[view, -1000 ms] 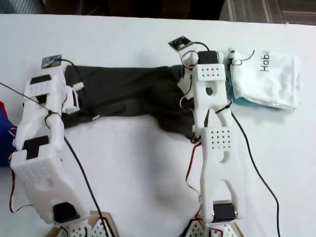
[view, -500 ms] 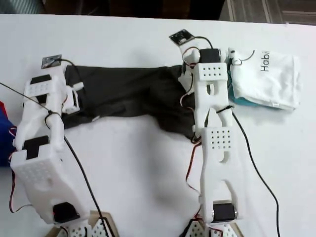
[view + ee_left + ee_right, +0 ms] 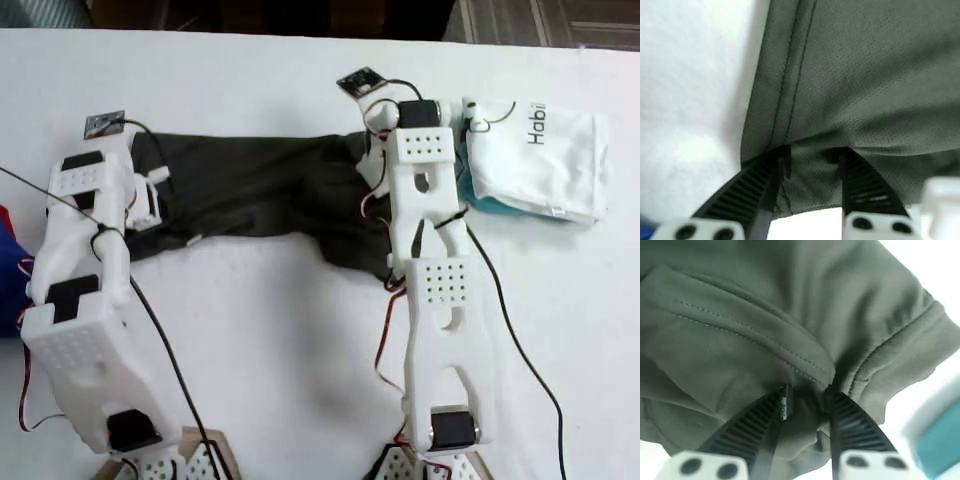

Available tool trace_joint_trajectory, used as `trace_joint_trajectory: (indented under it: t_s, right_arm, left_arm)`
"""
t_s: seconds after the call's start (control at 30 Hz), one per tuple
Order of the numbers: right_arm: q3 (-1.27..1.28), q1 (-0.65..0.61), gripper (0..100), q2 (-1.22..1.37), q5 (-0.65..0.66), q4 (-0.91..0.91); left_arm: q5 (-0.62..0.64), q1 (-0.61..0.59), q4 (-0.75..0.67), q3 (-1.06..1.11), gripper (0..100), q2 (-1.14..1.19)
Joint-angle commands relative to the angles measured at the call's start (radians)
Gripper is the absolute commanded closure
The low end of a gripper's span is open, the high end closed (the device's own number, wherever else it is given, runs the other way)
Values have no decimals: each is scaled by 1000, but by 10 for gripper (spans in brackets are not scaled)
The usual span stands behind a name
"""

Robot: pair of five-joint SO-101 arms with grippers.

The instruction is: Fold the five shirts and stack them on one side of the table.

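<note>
The dark shirt (image 3: 260, 190) is laid across the high view's upper centre, its ends clamped in the left gripper (image 3: 810, 160) and right gripper (image 3: 805, 395). A folded white shirt (image 3: 540, 160) is seen upper right.

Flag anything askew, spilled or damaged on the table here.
Nothing is spilled or damaged. The dark grey fabric shirt lies rumpled rather than flat, pinched by the left gripper and the right gripper, with one part bulging out near the latter. A teal folded shirt pokes out unevenly under the white folded shirt.

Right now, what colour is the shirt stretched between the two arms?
The shirt is plain dark grey-green, clearest in the left wrist view.
</note>
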Motion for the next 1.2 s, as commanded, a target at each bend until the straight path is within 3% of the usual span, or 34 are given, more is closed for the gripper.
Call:
trace_joint_trajectory:
  t_s: [0.0,0.17,0.3,0.43,0.53,0.7,0.77,0.9,0.97,1.17]
  right_arm:
    - [-9,-5,894,-94,8,19]
    - [-94,-8,987,-116,8,18]
    - [-227,-4,981,-140,14,15]
    - [-339,-13,979,-131,146,15]
    - [-327,-25,978,-102,227,-15]
    - [-318,-28,973,25,239,-53]
    - [-318,-24,916,70,238,-82]
    - [-341,1,701,77,230,-99]
    - [-344,35,628,50,172,-94]
    - [-339,145,658,-47,120,25]
  left_arm:
    - [-9,-34,8,8,832,-3]
    - [-9,-34,8,8,832,-3]
    - [-9,-34,8,8,832,-3]
    - [-9,-34,8,8,832,-3]
    - [-9,-34,8,8,832,-3]
    - [-9,-34,8,8,832,-3]
    - [-9,-34,8,8,832,-3]
    - [-9,-34,8,8,832,-3]
    - [-9,-34,8,8,832,-3]
    - [-9,-34,8,8,832,-3]
